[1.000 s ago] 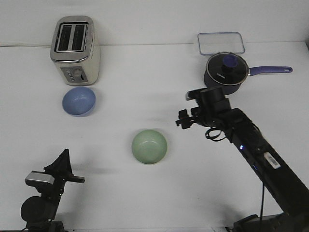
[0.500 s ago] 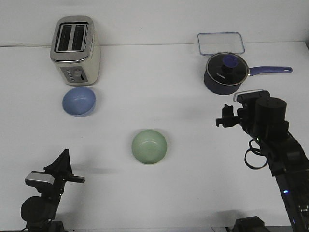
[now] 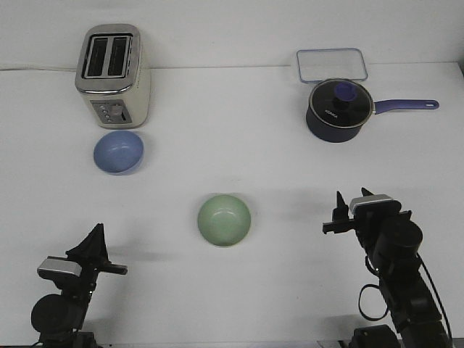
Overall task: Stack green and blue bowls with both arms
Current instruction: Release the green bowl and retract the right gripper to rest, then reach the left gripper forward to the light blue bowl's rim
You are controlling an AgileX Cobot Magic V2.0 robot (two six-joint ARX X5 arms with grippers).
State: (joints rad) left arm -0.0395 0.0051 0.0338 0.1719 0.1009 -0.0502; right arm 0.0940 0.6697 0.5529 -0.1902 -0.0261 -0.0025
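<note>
Black left pincer [image 3: 93, 239] low, upright; right pincer [image 3: 349, 204] low, empty

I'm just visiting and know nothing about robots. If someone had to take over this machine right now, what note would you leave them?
Left gripper: low at the near left of the table, holding nothing; whether its fingers are open is unclear.
Right gripper: near right, also empty, fingers unclear too.
Green bowl: upright, alone mid-table between the two arms.
Blue bowl: upright at far left, just in front of the toaster.
The saucepan and the clear container at far right are not part of the job.
Done: nothing, the bowls sit apart.
Left: pick up one bowl and set it inside the other.
</note>
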